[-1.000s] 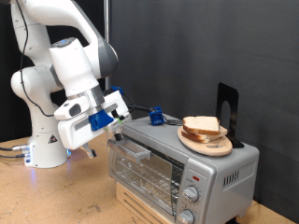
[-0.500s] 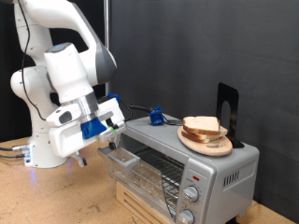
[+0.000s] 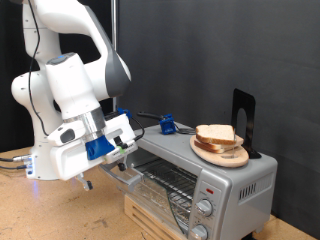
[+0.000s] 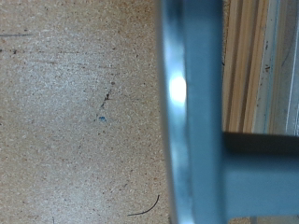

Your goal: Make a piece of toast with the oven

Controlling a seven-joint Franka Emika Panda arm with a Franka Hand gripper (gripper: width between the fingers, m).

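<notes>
Silver door edge of the oven is met by the tool; finger spacing cannot be told. The two slices of bread sit on top. A slip could let the door snap

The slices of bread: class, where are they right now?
In the exterior view, the bread slices lie on a round wooden plate atop the silver toaster oven, towards the view's right, beside a black stand.
</notes>
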